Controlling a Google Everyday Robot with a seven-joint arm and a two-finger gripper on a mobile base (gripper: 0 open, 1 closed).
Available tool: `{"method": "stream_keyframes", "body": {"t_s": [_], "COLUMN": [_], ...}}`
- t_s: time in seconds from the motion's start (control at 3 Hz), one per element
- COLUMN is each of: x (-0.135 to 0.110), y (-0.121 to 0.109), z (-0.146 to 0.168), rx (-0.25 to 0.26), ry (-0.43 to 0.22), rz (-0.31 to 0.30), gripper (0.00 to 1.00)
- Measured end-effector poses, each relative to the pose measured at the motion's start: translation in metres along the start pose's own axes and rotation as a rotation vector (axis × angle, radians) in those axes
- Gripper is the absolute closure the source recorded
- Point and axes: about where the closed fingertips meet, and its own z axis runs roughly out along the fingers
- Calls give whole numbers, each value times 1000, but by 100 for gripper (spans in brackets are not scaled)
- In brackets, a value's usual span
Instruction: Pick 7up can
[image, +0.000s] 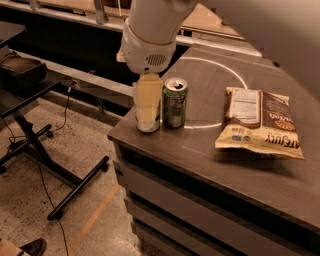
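The 7up can (148, 128) stands near the front left corner of the grey table (210, 165), and only its base and edges show. My gripper (148, 119) has moved left, is still higher than this can and hides most of its side from view. A dark green can (174, 102) with a silver top stands upright just to the right, touching or almost touching the 7up can.
A yellow and brown chip bag (262, 122) lies flat on the table to the right. A white circle line (220, 67) is marked on the tabletop. A black stand with legs and cables (45, 155) is on the floor to the left, beyond the table's edge.
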Motion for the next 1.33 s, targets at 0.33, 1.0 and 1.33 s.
{"method": "stream_keyframes", "body": {"t_s": [0.33,1.0,1.33], "x": [-10,14,15], "y": [-13,-35,-35], "z": [29,61,61], "rx": [3,-16,-18], "ry": [65,186,189], "rz": [-15,24,25], "gripper": [0,0,0]}}
